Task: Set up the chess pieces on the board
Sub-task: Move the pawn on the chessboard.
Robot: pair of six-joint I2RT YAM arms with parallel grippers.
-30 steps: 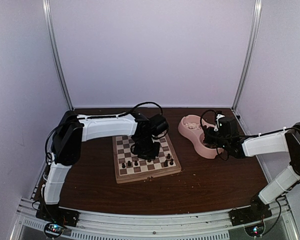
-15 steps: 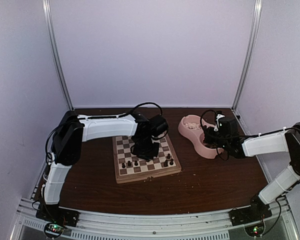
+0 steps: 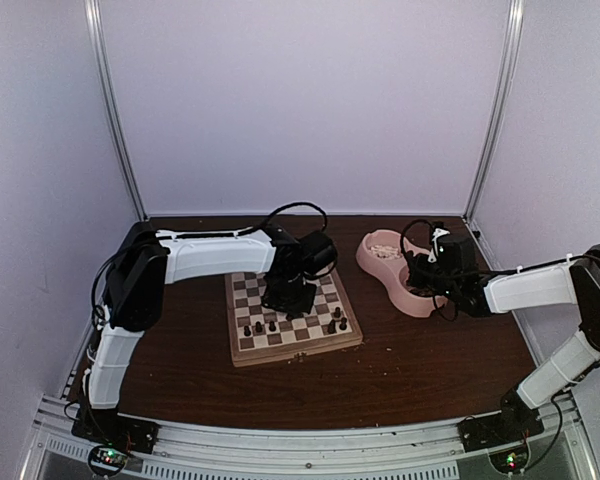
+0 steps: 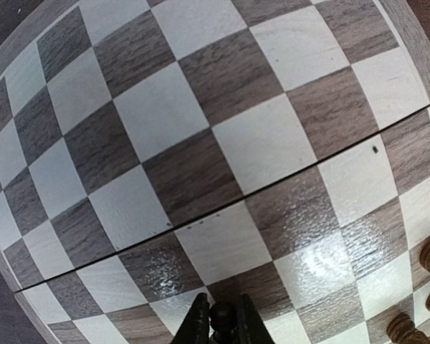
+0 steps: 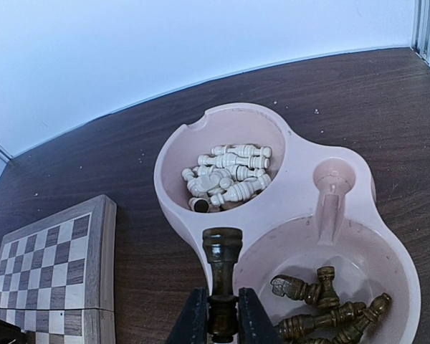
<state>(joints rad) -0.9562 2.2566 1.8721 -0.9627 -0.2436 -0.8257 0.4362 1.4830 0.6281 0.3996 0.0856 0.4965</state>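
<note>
Setting: I am looking at a dark brown wooden table [image 3: 410, 370] closed in by pale lilac walls [image 3: 300, 100].
Left gripper: the left gripper [image 4: 223, 324] hangs low over the middle of the board, pointing down. Its black fingers [image 4: 198, 322] are drawn close together and pinch a small dark brown-black chess piece [image 4: 223, 312] just under its round head.
Board: the square wooden chessboard with cream and brown checks [image 4: 201, 143] lies flat, left of the table's centre. Most squares in my left wrist view are bare.
Pieces on the board: a few dark turned figures [image 3: 260, 327] stand in the near rows. My left wrist view catches some of them at its right edge.
Bowl: the pink double bowl [image 5: 301, 143] sits right of the board, apart from it. Its far compartment holds a heap of cream-white pieces [image 5: 226, 175]. In its near compartment several dark brown pieces [image 5: 322, 308] lie on their sides.
Right gripper: the right gripper [image 5: 222, 315] hovers above the bowl's near side. Its fingers are narrowed onto a tall dark brown piece [image 5: 223, 258], which is gripped near its head, with its wide base pointing up and away from the fingers.
</note>
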